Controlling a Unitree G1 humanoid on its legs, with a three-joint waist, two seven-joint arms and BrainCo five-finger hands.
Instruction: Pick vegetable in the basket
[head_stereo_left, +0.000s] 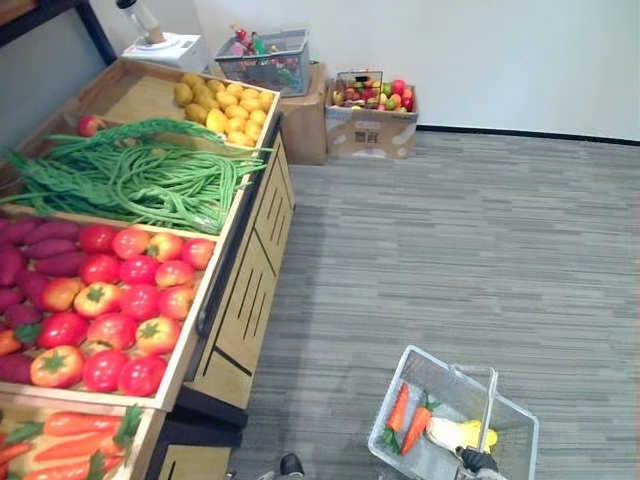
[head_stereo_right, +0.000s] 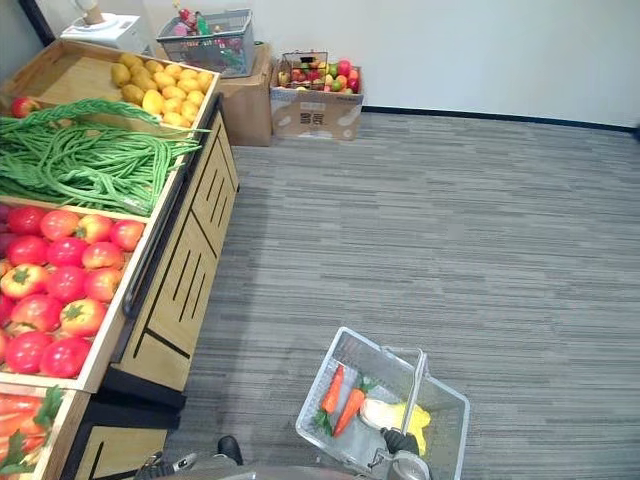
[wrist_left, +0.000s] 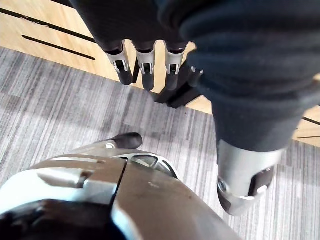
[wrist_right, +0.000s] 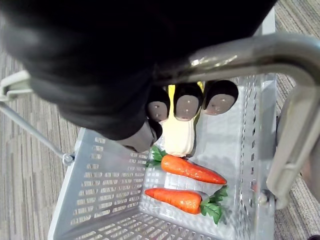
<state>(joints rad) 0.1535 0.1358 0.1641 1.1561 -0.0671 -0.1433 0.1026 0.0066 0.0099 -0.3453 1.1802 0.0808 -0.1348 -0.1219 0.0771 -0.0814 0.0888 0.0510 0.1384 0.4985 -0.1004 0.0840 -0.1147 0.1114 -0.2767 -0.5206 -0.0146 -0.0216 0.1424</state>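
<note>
Beside the counter (head_stereo_left: 250, 280), my right robot hand (wrist_right: 187, 105) clamps the handle (wrist_right: 240, 55) of the basket (wrist_right: 105, 200). Carrots (wrist_right: 192, 170) and a Chinese cabbage are already inside, and my left robot hand (wrist_left: 145, 65) hangs open, free to pick more.

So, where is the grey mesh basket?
The grey mesh basket is held by the right hand, lower right in the left eye view, beside the wooden produce stand.

The grey striped floor (head_stereo_left: 450, 250) carries a wooden produce stand (head_stereo_left: 250, 290) at nine o'clock and two cardboard boxes (head_stereo_left: 370, 132) at twelve.
</note>
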